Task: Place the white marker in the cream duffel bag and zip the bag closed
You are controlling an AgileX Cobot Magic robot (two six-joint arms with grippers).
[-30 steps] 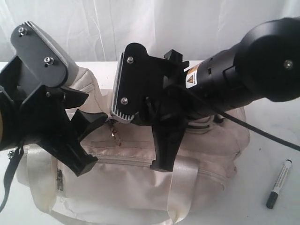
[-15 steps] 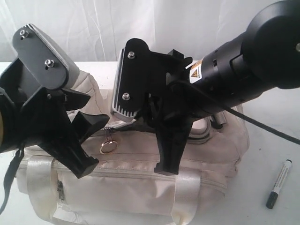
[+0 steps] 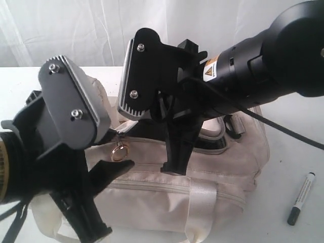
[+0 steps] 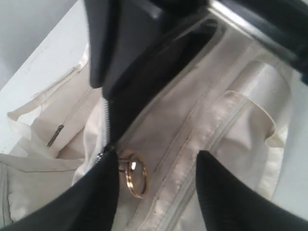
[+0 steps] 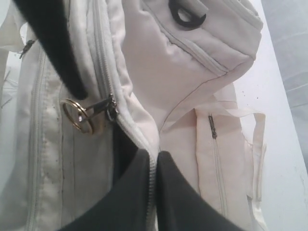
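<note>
The cream duffel bag (image 3: 233, 167) lies across the table, and a dark gap (image 3: 208, 145) shows where its top zip stands partly open. My right gripper (image 3: 172, 169) is shut on the zip edge of the top flap (image 5: 153, 159) and holds it pinched up. A gold ring pull (image 3: 120, 152) hangs from the zip slider beside it. My left gripper (image 3: 112, 200) is open low over the bag's front, and in the left wrist view the ring pull (image 4: 136, 177) lies between its fingers, close to one fingertip (image 4: 103, 183). The white marker (image 3: 301, 198) lies on the table to the right of the bag, apart from both grippers.
The white table (image 3: 298, 147) shows bare surface right of the bag around the marker. A white curtain (image 3: 91, 30) hangs behind. A webbing handle (image 3: 200, 202) runs down the bag's front. A black strap loop (image 5: 187, 14) sits on the bag's end.
My left gripper has turned and dropped toward the bag's front, nearer the camera. The right gripper has lifted the flap edge, and the ring pull and the dark gap now show.
</note>
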